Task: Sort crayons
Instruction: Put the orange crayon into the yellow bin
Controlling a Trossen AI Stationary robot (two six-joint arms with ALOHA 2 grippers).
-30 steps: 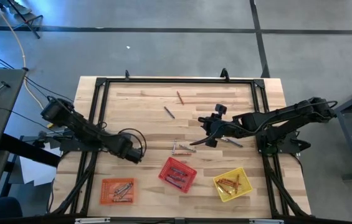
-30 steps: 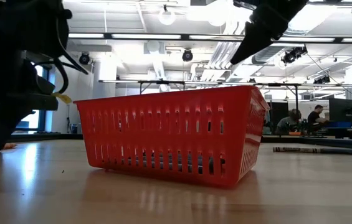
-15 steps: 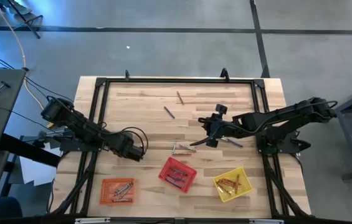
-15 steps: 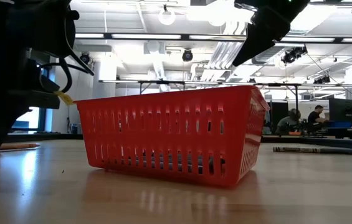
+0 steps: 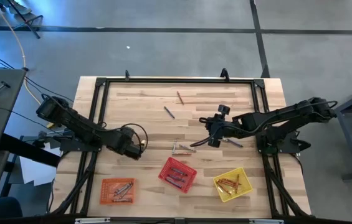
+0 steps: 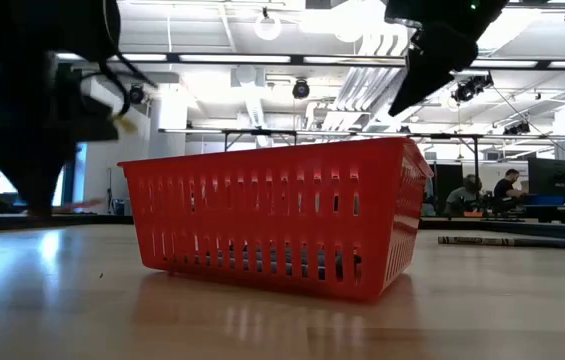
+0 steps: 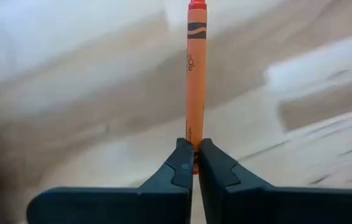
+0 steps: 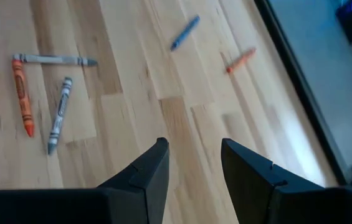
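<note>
The left gripper [image 7: 194,163] is pinching an orange crayon [image 7: 195,74] by its end, likely for carrying to a basket. The right gripper [image 8: 194,165] is hovering with fingers spread over the table [image 5: 138,106], where loose crayons [image 8: 42,93] are lying for its next pick.
</note>
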